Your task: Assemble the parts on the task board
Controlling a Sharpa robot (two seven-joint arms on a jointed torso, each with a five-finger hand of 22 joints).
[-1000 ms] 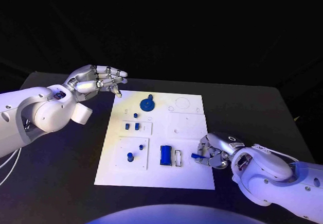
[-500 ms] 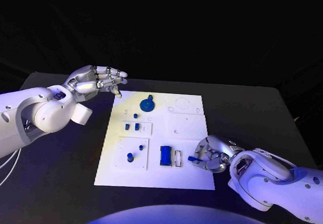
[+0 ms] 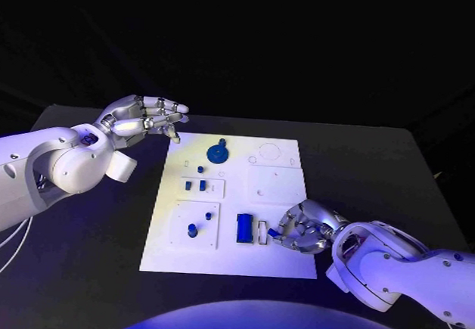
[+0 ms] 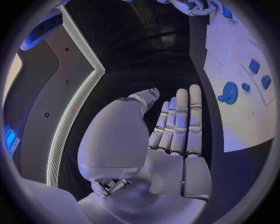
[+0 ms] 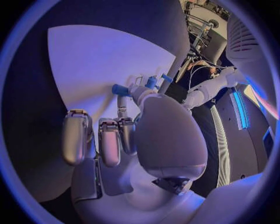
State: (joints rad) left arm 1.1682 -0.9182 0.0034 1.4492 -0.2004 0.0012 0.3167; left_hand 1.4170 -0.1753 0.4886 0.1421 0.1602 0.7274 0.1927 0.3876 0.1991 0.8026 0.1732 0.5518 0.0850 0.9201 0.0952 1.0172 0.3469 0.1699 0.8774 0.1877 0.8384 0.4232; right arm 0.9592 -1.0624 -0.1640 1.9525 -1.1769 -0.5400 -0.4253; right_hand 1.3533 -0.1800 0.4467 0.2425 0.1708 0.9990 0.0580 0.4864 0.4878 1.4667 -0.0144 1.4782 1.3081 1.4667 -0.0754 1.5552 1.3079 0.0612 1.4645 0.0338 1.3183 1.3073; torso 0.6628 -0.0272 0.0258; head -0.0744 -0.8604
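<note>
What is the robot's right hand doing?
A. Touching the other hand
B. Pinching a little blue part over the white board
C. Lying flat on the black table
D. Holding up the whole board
B: the right hand pinches a small blue part in its fingers, over the near right side of the board; the left hand is far off by the board's far left corner.

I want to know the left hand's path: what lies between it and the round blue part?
In the head view, only bare task board and a strip of table separate the left hand from the round blue part.
</note>
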